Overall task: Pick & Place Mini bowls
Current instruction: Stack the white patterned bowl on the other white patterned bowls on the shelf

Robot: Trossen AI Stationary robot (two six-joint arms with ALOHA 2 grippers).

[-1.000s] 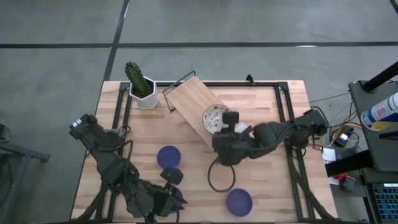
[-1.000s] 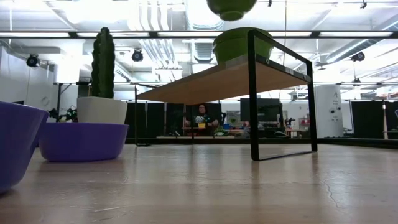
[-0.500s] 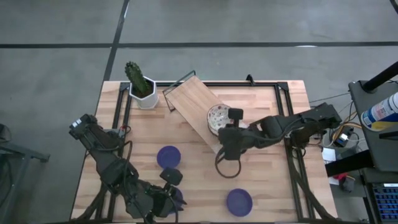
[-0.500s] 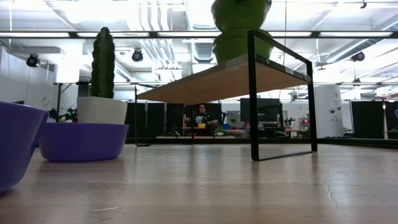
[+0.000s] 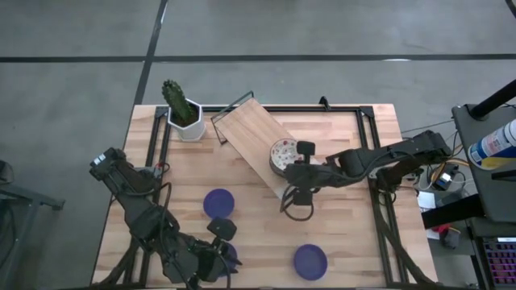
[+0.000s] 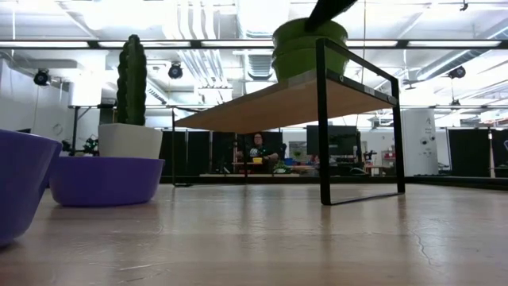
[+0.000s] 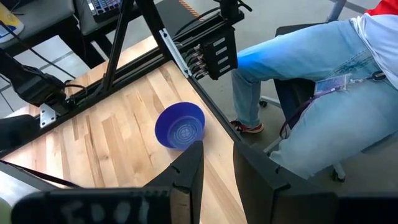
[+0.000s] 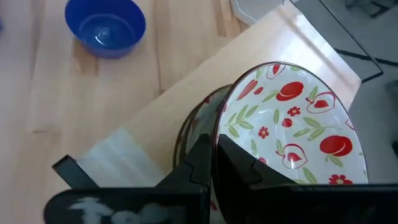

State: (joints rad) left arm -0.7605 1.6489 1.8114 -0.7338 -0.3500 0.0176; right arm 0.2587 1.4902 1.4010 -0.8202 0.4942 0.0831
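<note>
right gripper [image 8: 214,163] pinched on patterned bowl [image 8: 289,134] rim, bowl stacked on shelf [image 8: 149,124] just ahead; left gripper [image 7: 217,168] slightly open, empty.

Glazed bowls, pale wood, black metal

Clamped at its rim in the right gripper [image 8: 214,163], the patterned bowl [image 8: 289,127] looks glossy and smooth, like glazed ceramic. Under that claw, the shelf board [image 5: 254,133] is pale matt wood on a thin black metal frame [image 6: 321,119]. The blue bowl [image 8: 106,26] beyond the claw shines wetly. The table [image 5: 347,242] is matt, jointed wood.
</note>
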